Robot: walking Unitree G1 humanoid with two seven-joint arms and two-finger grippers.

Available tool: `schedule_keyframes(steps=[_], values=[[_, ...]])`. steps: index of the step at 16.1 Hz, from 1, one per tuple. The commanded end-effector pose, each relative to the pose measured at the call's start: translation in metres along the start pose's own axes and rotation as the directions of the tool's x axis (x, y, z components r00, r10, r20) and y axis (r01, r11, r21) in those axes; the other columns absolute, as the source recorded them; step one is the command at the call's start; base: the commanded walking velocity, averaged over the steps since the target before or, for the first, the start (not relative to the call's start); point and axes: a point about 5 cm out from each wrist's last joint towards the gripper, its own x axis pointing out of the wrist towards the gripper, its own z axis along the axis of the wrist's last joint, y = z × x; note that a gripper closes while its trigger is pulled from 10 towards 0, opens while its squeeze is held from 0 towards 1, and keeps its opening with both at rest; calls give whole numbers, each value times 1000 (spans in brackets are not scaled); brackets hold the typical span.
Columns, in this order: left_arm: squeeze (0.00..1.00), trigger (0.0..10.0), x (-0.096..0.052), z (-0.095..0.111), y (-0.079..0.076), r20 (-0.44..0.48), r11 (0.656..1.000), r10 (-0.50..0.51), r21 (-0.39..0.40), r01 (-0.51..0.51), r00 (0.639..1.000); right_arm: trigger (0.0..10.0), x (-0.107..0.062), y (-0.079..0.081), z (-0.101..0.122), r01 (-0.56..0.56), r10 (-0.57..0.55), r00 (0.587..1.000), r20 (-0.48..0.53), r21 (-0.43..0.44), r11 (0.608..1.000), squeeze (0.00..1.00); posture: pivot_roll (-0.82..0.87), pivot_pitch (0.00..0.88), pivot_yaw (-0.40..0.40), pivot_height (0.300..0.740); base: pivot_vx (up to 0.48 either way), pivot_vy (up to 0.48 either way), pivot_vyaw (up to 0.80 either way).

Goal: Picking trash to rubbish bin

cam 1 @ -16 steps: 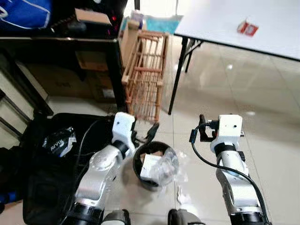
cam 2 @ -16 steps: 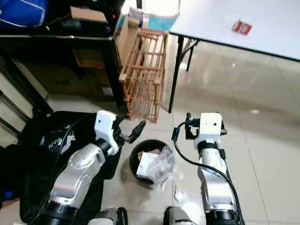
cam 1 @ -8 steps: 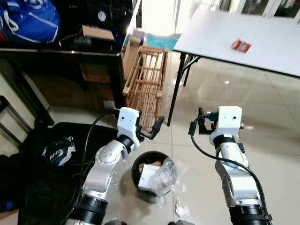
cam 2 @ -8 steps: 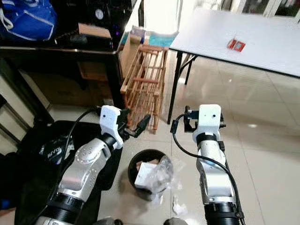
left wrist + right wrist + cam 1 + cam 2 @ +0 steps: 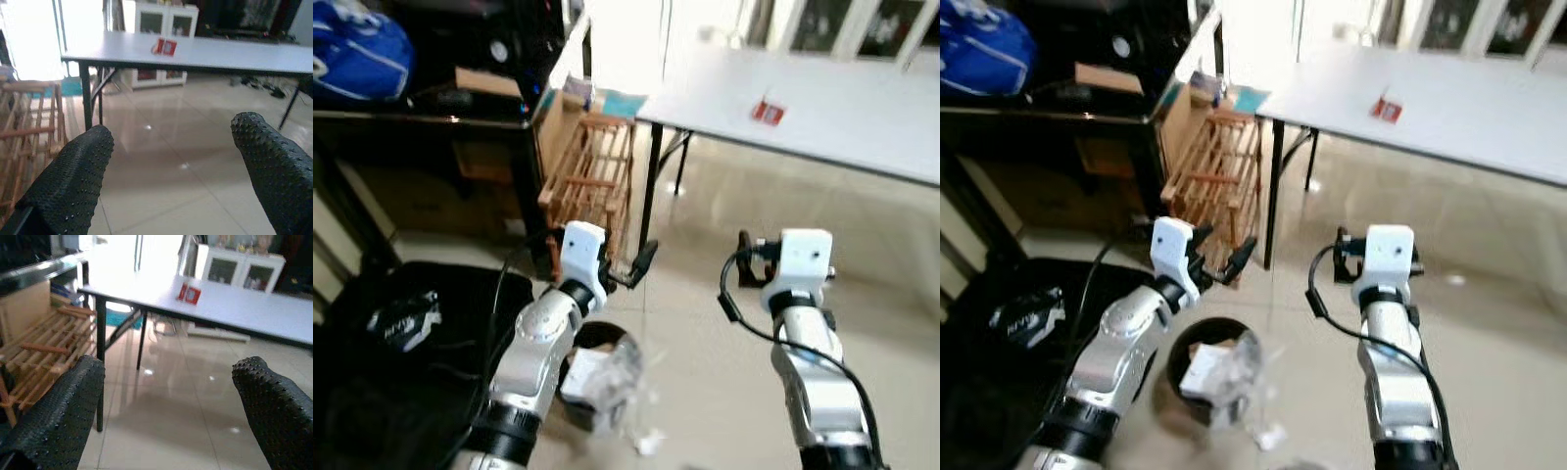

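Both hands, left hand (image 5: pixel 641 262) and right hand (image 5: pixel 171 406), hover spread and empty. One small red packet (image 5: pixel 768 112) lies well ahead on the white tabletop (image 5: pixel 862 117). The round black rubbish bin (image 5: pixel 1197 377), stuffed with crumpled plastic, stands below the left arm.

No legible text; white print on black bag (image 5: pixel 399 323) blurred, red packet (image 5: pixel 165 47) label unreadable.

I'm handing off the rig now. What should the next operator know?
Left hand: open, empty, raised above the bin.
Right hand: open, empty, raised and pointing toward the table.
Done: the bin on the floor between the arms holds a white box and clear plastic.
Left: a white scrap lies on the floor beside the bin; a red packet sits on the table.
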Motion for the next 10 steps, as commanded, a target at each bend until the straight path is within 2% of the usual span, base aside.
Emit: schedule_keyframes(steps=[1,10], values=[[0,10000,4,-1,-8,-5,999,-33,-3,33,999,10000,-1,-8,-1,25,-25,1000,-14,-5,1000,0,-71,55,7,740,0,-480,0],[0,10000,4,-3,-8,-9,1000,-29,0,29,1000,10000,-2,-5,-1,15,-15,1000,-25,0,1000,0,-62,55,4,740,0,-478,0]])
